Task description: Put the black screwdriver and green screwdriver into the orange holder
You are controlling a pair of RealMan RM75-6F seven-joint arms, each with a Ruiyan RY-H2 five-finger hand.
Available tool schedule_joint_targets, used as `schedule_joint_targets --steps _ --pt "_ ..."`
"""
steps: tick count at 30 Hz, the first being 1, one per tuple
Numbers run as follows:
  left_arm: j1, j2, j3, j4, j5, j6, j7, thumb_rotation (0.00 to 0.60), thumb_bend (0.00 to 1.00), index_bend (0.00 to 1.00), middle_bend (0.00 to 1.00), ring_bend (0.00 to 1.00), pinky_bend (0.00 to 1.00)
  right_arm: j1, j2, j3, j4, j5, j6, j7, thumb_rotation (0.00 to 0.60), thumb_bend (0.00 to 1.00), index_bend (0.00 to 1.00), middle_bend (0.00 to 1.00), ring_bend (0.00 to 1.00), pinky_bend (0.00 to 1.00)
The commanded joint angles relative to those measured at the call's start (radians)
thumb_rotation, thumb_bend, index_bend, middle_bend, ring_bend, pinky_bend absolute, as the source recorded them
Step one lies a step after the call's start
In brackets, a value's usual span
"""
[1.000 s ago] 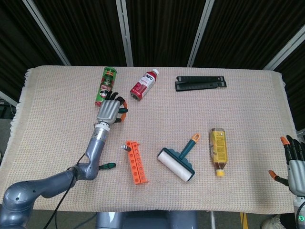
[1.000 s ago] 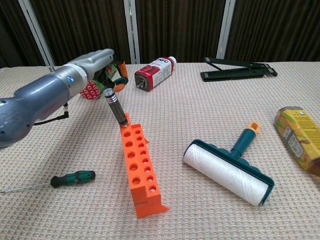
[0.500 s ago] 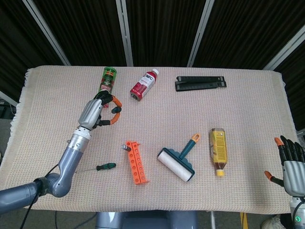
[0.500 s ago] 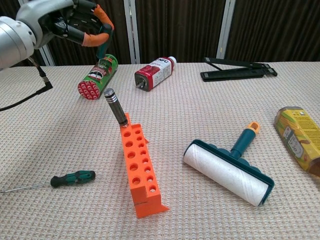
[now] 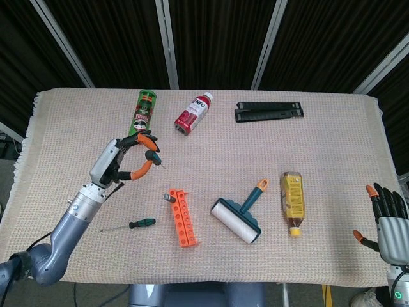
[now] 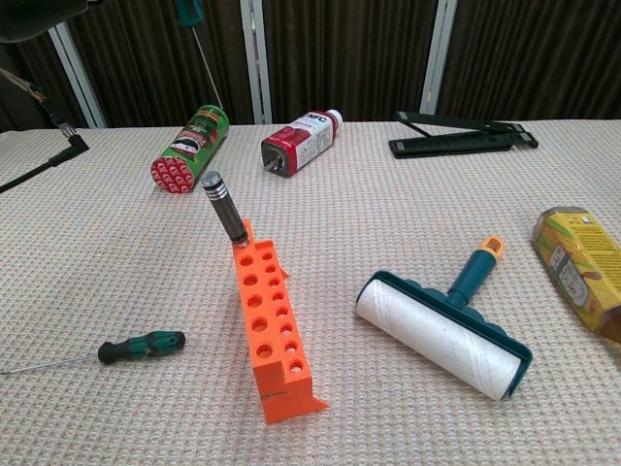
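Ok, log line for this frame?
black screwdriver: in orange holder | green screwdriver: on table, untouched | left hand: raised, holding teal-handled tool | right hand: empty, fingers apart

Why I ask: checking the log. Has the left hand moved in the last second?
Yes. In the head view the left hand, holding a teal-handled screwdriver, has drawn back from the green can toward the near left.
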Motion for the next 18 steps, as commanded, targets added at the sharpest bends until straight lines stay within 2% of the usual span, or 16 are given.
schedule_joint_targets --steps 1,8,11,18 --pt "0.007 0.075 0.045 -0.059 0.136 -0.023 -0.225 0.600 0.59 0.69 0.41 0.22 0.12 -0.001 0.000 -0.001 0.003 0.000 0.001 0.004 0.600 0.00 0.02 0.01 0.00 0.00" --pt "-0.035 0.098 0.127 -0.068 0.257 -0.037 -0.377 0.600 0.60 0.69 0.44 0.24 0.21 -0.006 0.000 -0.001 0.014 0.000 0.007 0.020 0.600 0.00 0.02 0.01 0.00 0.00" --pt "-0.063 0.109 0.181 -0.072 0.317 -0.052 -0.461 0.600 0.61 0.69 0.45 0.26 0.26 -0.008 -0.001 -0.001 0.022 0.002 0.006 0.029 0.600 0.00 0.02 0.01 0.00 0.00" --pt "-0.111 0.079 0.244 -0.034 0.333 -0.078 -0.475 0.600 0.62 0.69 0.45 0.26 0.27 -0.005 -0.005 -0.001 0.032 0.001 0.001 0.039 0.600 0.00 0.02 0.01 0.00 0.00"
